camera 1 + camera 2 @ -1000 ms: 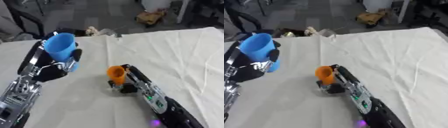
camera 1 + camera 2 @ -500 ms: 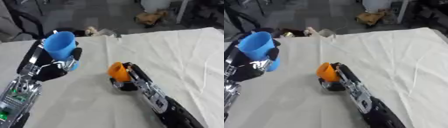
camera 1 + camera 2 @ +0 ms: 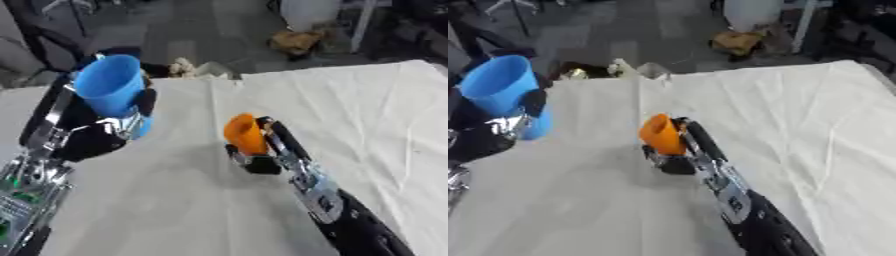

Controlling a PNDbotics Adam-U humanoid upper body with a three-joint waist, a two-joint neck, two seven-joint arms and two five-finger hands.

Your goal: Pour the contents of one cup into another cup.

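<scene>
The robot's left hand is curled round a tall blue plastic cup, gripping it by its lower part and holding it upright, mouth up, above the left side of the cream cloth-covered worktop, not far from the worktop's far edge. The robot's right hand grasps a smaller orange plastic cup, fingers closed on it near the middle of the worktop; this cup is tilted, its open mouth turned up and toward the left, its base low by the cloth. The two cups are apart, the blue one higher and to the left of the orange one. What either cup holds cannot be made out. The right forearm runs back toward the worktop's near right corner.
</scene>
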